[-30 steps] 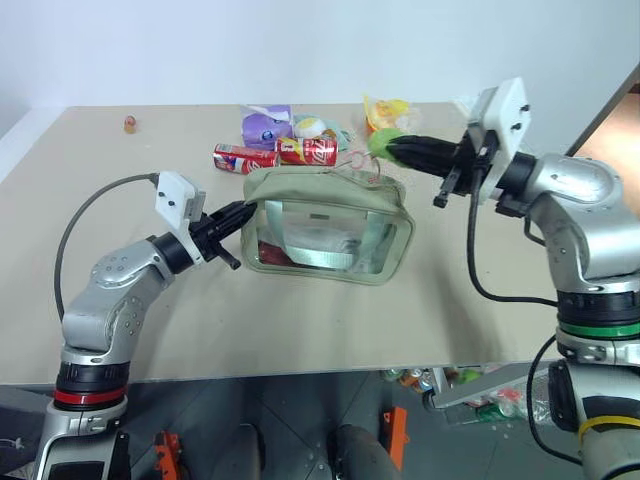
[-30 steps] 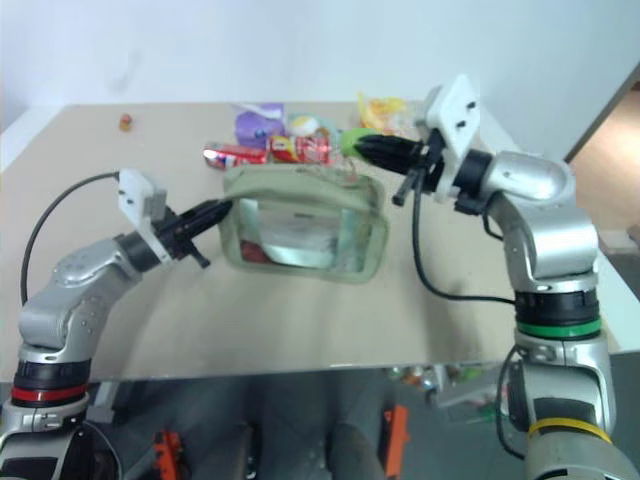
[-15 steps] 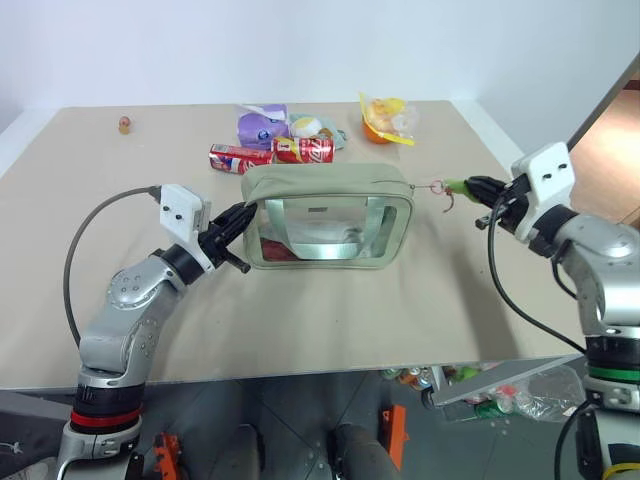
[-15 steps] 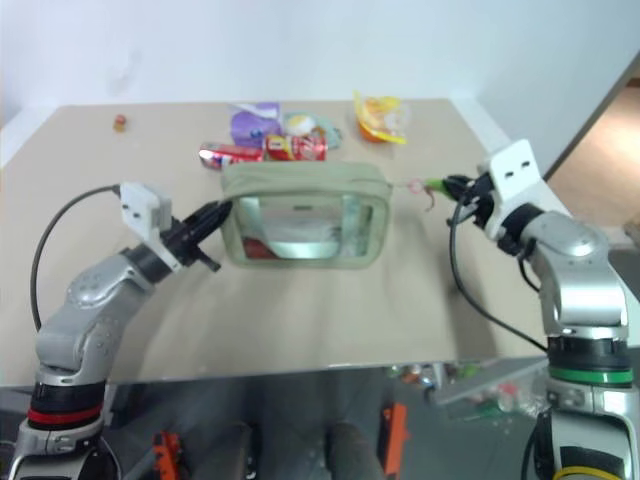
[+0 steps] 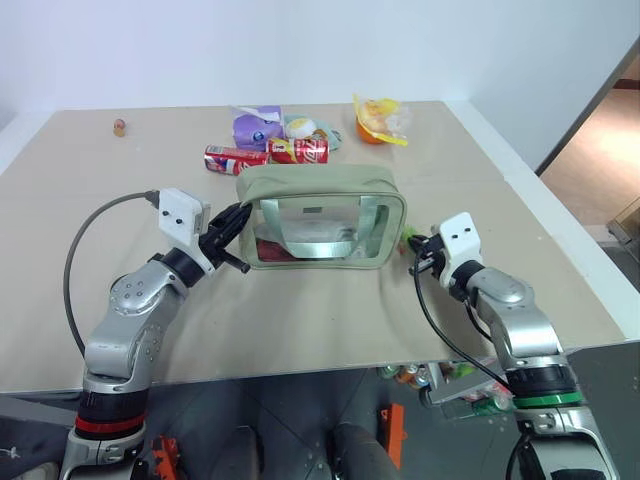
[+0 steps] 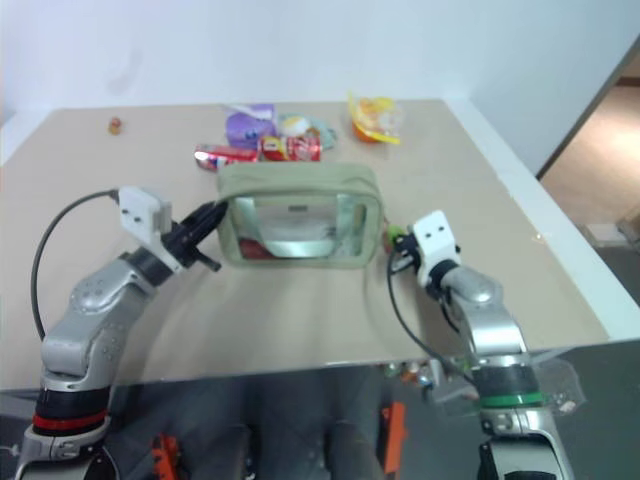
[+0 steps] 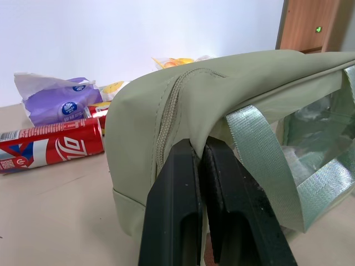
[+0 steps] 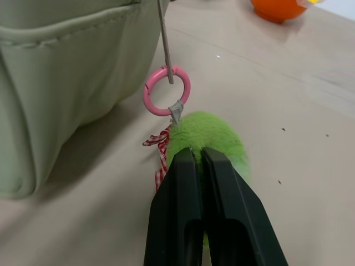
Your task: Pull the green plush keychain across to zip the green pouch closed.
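Left gripper [image 7: 197, 160] clamped on pouch [image 7: 233, 94] end fabric. Right gripper [image 8: 198, 160] closed on keychain [image 8: 208, 138], apparently pinching plush; pink ring [image 8: 166, 90] just beyond fingertips.

The green pouch [image 5: 320, 190] is pale sage with clear windows and silvery-green straps. The green plush keychain [image 8: 208, 138] is lime, on a pink ring [image 8: 166, 90] with a red-checked ribbon [image 8: 160, 152]. Red cans [image 5: 240, 158], a purple packet [image 5: 256, 126] and a beige bench [image 5: 330, 310].

A bare test room or lab: a plain beige table [image 5: 300, 330] against a blank white wall [image 5: 300, 50], a wooden door [image 7: 310, 25] at far right, grey floor below.
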